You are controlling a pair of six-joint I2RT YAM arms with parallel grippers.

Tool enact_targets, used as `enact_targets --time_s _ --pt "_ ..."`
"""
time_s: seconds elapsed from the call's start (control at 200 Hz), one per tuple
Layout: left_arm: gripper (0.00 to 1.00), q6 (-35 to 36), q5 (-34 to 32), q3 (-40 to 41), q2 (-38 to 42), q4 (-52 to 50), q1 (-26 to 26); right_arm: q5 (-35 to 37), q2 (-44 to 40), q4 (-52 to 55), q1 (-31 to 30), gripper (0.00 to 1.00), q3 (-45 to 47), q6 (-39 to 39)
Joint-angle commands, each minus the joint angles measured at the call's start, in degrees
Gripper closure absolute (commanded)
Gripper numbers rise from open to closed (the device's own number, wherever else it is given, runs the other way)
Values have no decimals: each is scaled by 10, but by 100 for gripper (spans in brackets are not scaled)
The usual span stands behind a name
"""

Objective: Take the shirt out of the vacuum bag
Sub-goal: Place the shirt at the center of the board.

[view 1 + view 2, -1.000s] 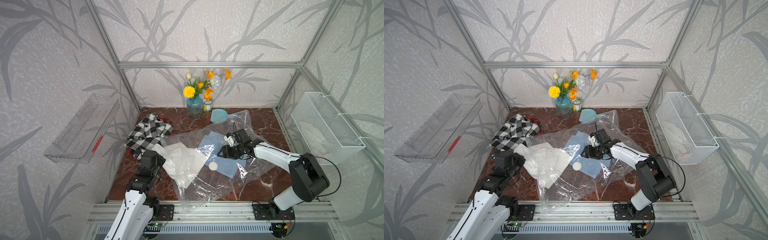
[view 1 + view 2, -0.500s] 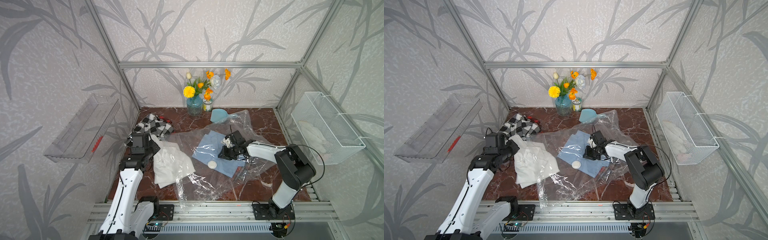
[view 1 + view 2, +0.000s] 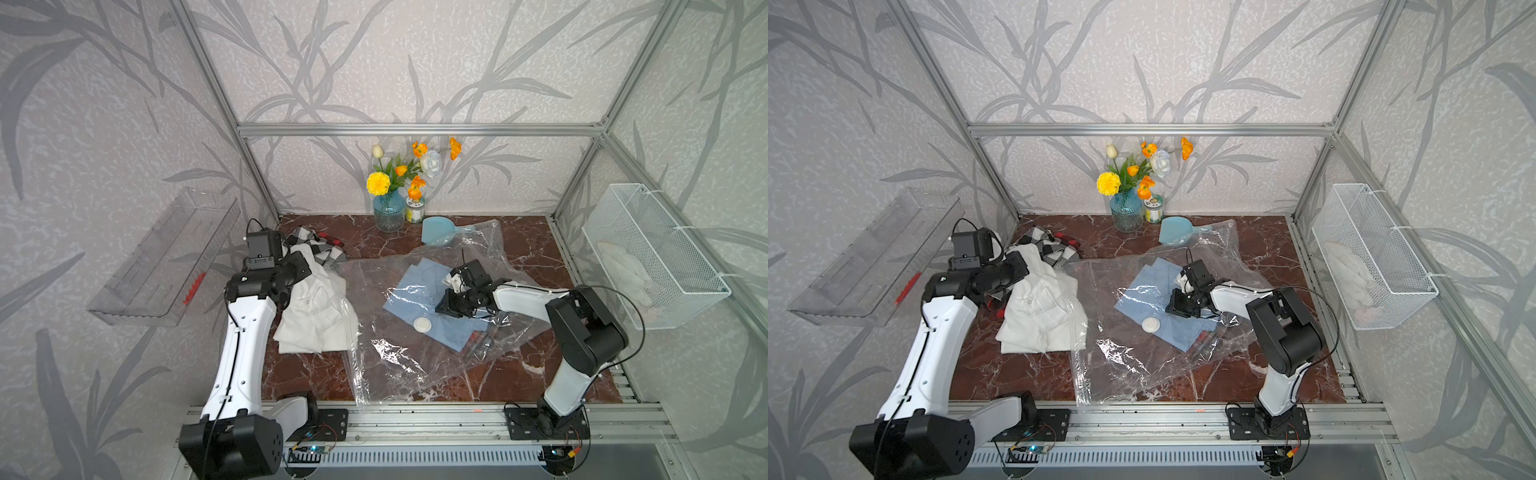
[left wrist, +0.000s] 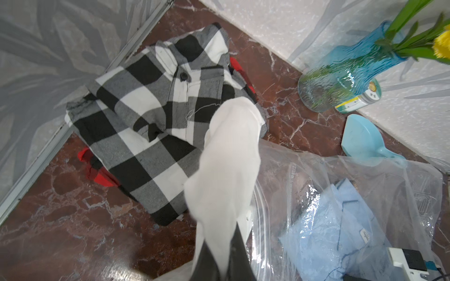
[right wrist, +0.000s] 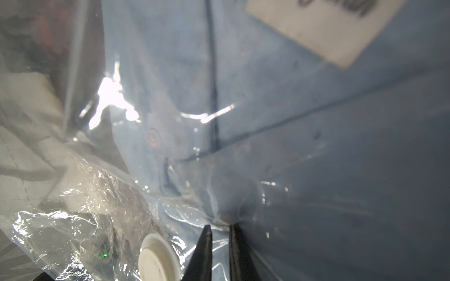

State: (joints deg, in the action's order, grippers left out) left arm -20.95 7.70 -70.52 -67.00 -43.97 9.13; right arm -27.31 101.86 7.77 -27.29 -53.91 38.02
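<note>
Bag (image 3: 399,365): clear, crumpled, centre of table (image 3: 307,374), valve cap (image 3: 423,323) up, blue shirt (image 3: 415,291) inside. White shirt (image 3: 318,309): left, against the bag's left edge, far end lifted over plaid shirt (image 4: 146,116), pinched in closed left gripper (image 4: 220,265). Right gripper (image 5: 220,231): jaws narrow, nipping bag film over blue shirt

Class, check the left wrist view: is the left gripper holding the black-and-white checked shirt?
No: the left gripper is shut on the white shirt, while the checked shirt lies free beyond it.
</note>
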Motion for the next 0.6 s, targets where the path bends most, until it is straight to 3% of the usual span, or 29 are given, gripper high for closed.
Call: enact_targets --time_s 0.0,0.595 --pt "100 49 6 -54 -19 -8 7 48 28 24 9 83 4 -1" --pt "100 112 -1 -202 -207 -8 11 59 28 29 32 87 13 -4"
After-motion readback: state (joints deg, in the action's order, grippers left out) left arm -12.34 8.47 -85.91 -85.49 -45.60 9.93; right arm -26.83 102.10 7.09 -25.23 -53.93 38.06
